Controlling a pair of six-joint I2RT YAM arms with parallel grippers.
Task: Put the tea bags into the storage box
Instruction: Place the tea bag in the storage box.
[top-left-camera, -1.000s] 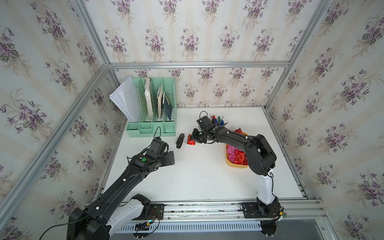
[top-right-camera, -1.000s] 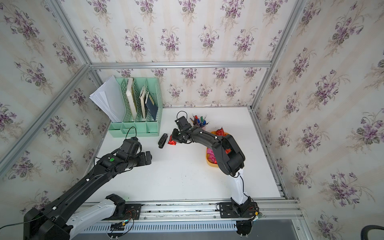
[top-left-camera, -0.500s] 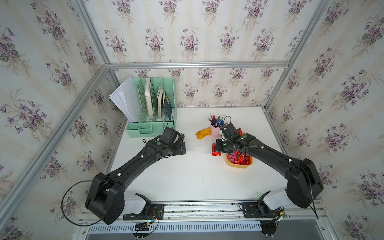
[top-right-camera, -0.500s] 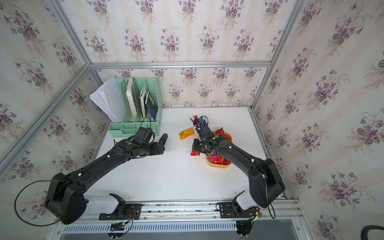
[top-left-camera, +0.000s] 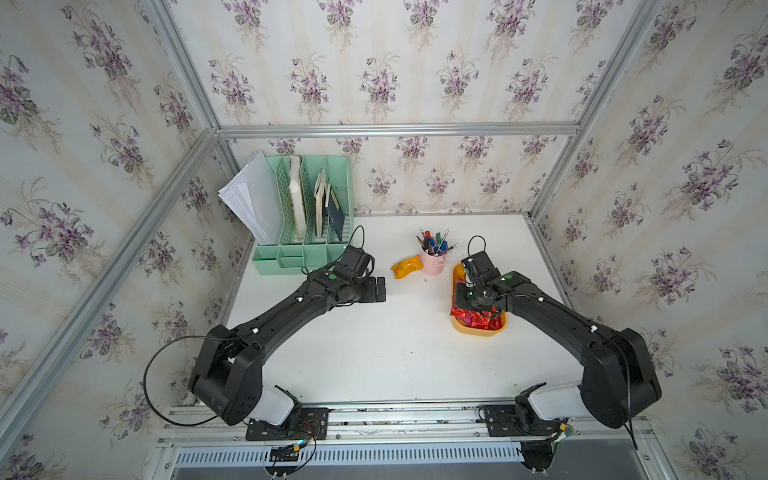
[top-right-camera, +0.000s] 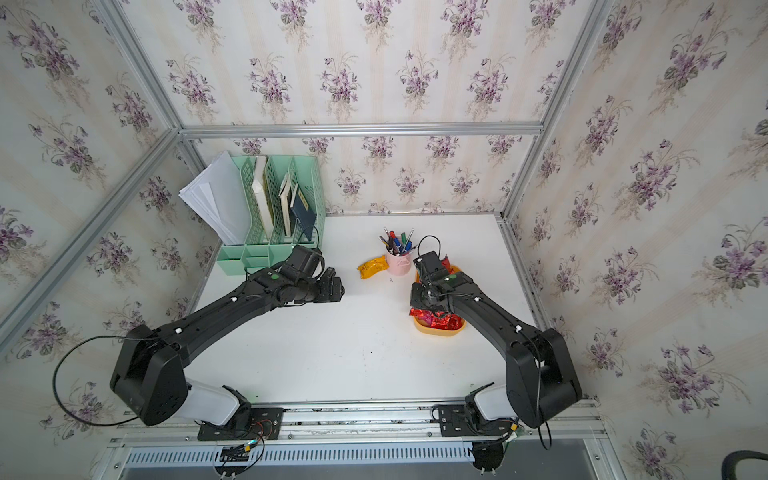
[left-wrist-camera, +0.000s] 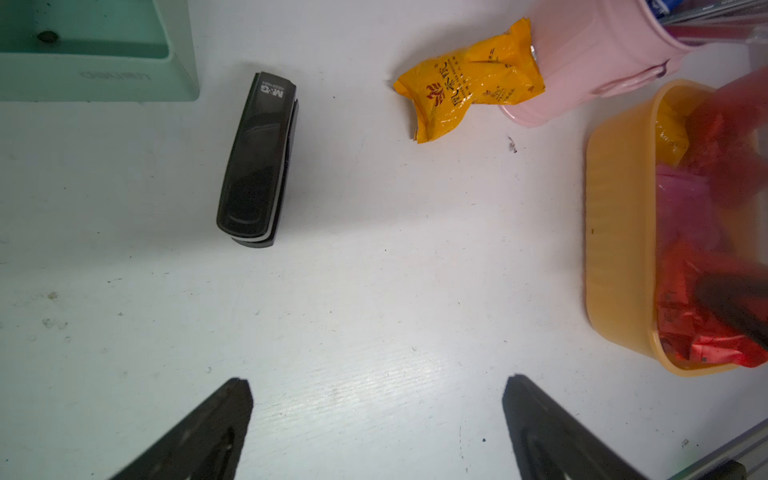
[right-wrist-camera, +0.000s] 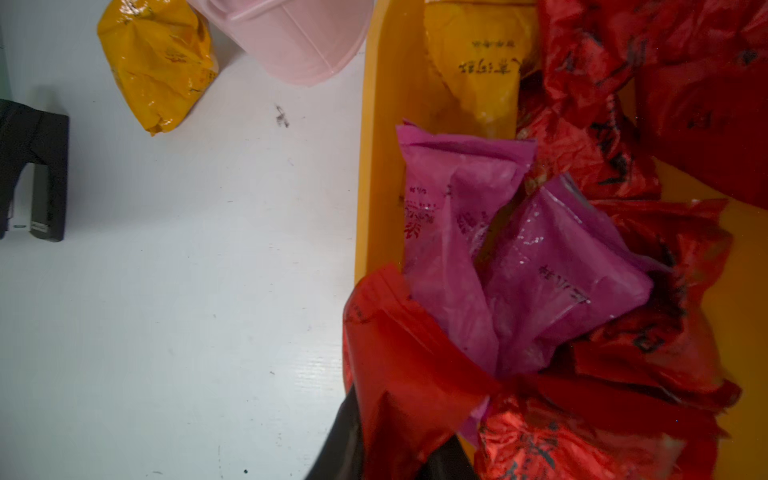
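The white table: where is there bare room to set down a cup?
The widest bare patch is the near half of the table, from the stapler and storage box to the front edge. A smaller one lies between those two. Crowded: the far strip with file organiser, yellow tea bag and pen cup, and the full box.

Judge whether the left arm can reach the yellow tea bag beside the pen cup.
Probably yes: the open left pincer faces the yellow tea bag across bare table; only the pink pen cup touches one end.
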